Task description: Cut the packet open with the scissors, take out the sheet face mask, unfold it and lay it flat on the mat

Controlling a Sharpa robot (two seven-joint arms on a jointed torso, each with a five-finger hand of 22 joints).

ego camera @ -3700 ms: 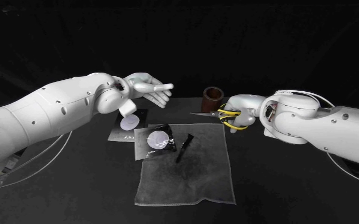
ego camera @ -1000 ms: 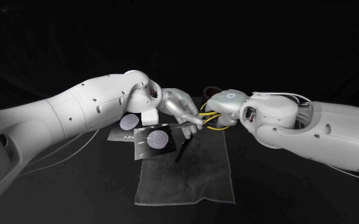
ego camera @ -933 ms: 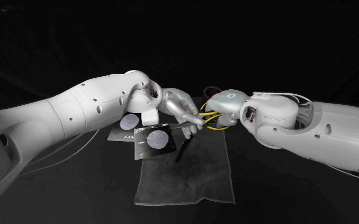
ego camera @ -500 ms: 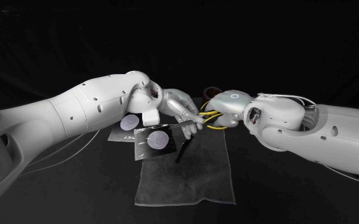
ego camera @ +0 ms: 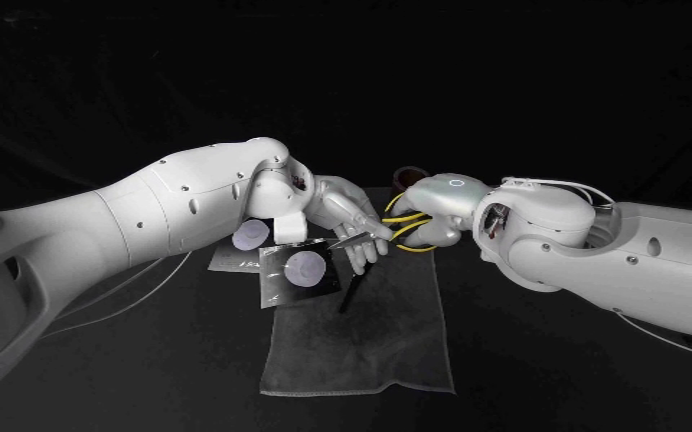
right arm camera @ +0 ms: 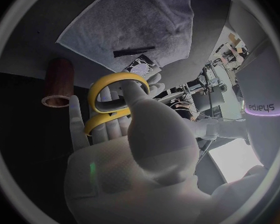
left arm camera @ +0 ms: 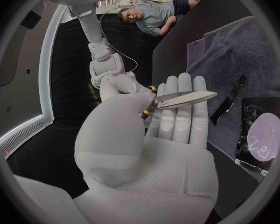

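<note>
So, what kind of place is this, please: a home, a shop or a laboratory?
Most likely a robot laboratory or test bench, not a home: a bare black table against a dark backdrop, a grey mat laid out with a packet, and a robot's right hand holding yellow-handled scissors.

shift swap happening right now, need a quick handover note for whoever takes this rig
Hands: the left hand is at the scissor blades; they cross its fingers, contact unclear. The right hand grips the scissors by the yellow handles.
Things: one packet lies on the far left corner of the mat, a second packet on the table beside it, and a thin black strip on the mat.
Done: scissors picked up.
Left: no mask is out, and whether a packet is cut is unclear. Cut, pull out the mask, unfold it, lay it flat.
</note>
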